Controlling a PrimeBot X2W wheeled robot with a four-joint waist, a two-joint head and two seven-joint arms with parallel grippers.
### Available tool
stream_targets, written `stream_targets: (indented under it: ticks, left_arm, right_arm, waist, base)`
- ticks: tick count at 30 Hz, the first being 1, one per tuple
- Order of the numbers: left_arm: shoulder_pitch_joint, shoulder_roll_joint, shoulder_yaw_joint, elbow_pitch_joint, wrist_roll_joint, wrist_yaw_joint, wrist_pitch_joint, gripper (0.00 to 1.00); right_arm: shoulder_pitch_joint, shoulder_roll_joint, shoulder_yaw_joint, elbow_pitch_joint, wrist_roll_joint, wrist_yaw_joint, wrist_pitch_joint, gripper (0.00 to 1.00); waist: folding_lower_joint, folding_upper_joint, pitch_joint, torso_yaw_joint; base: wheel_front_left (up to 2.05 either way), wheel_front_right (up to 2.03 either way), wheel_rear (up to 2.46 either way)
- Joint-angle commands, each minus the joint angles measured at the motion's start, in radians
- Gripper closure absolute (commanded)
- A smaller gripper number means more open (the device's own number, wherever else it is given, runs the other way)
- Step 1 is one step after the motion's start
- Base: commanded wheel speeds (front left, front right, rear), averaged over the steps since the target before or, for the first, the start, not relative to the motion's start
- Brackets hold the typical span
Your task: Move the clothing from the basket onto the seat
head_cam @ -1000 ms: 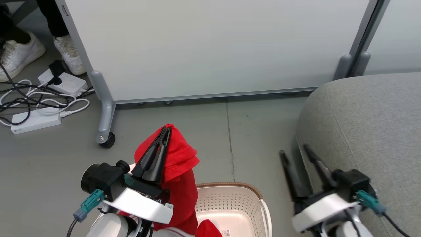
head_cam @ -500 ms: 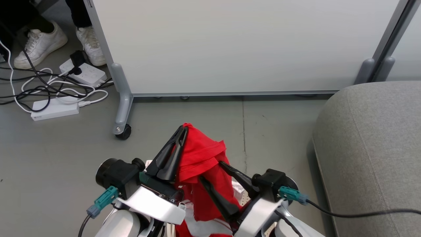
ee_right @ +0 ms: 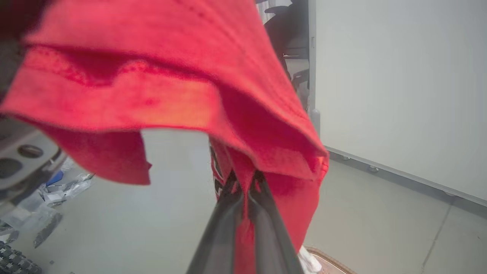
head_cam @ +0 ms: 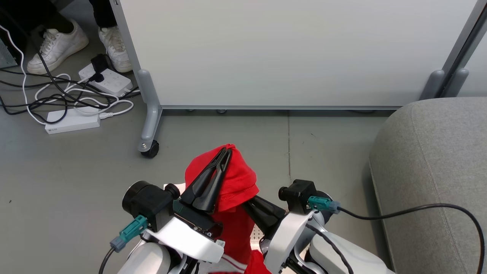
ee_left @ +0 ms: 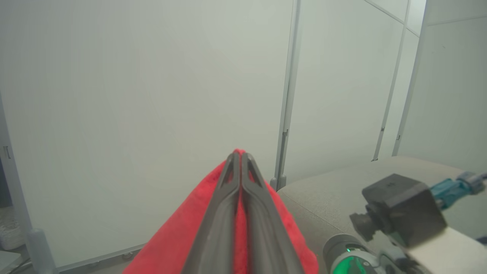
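"So, what is the left gripper [head_cam: 226, 153] doing?"

"It is pinching the clothing [head_cam: 237, 179] — its two dark fingers are pressing together with a peak of red fabric caught at the tips, and the garment is hanging down from there between the two arms."

"And the right gripper [ee_right: 244, 182]?"

"Its jaws are clamping the same red garment lower down. In the right wrist view the fabric is bunching between the tips, and a hemmed fold is draping above them."

"Where is the basket [ee_right: 330, 261] sitting?"

"Below the arms — a sliver of its brown rim is peeking out under the hanging cloth."

"And the seat [head_cam: 430, 160]?"

"It is standing on the robot's right, well apart from the garment. A white partition [head_cam: 285, 53] on casters is standing ahead, and a person's white shoes [head_cam: 57, 45] are showing beside power strips [head_cam: 72, 121] and cables [head_cam: 57, 97] at the far left."
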Motion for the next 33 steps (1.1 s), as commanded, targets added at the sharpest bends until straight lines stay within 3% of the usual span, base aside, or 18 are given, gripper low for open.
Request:
stream_targets:
  ticks: [1,3,4,5,21,33]
  left_arm:
    - [-0.02,0.002,0.002,-0.005,-0.006,-0.004,-0.006,0.8]
    - [-0.02,0.003,0.004,-0.008,-0.008,-0.003,-0.008,0.39]
    - [-0.022,0.003,0.007,-0.011,-0.007,0.0,-0.01,0.09]
    - [-0.022,0.004,0.01,-0.012,-0.007,0.003,-0.011,0.0]
    - [0.034,0.065,-0.067,-0.035,0.061,-0.007,0.021,0.0]
    - [0.074,0.14,-0.122,-0.017,0.082,-0.028,0.057,0.0]
  right_arm:
    - [-0.015,-0.006,-0.001,0.007,0.015,0.002,-0.01,1.0]
    - [-0.019,-0.006,-0.028,-0.01,0.028,0.002,-0.011,1.0]
    - [-0.018,-0.006,-0.042,-0.018,0.025,0.002,-0.011,1.0]
    - [-0.015,-0.005,-0.063,-0.03,0.022,0.002,-0.011,1.0]
    - [0.037,-0.005,-0.371,-0.087,-0.106,0.002,-0.01,1.0]
    - [0.073,-0.005,-0.495,-0.094,-0.201,0.002,-0.009,1.0]
  waist:
    - [0.0,-0.0001,-0.001,-0.002]
    - [0.0,-0.0001,0.0,-0.006]
    - [0.0,-0.0001,0.001,-0.008]
    - [0.0,-0.0001,0.001,-0.011]
    - [0.0,-0.0001,0.021,-0.106]
    - [0.0,-0.0001,0.076,-0.232]
  base:
    - [0.0,0.0,0.0]
    - [0.0,0.0,0.0]
    - [0.0,0.0,0.0]
    - [0.0,0.0,0.0]
    - [0.0,0.0,0.0]
    - [0.0,0.0,0.0]
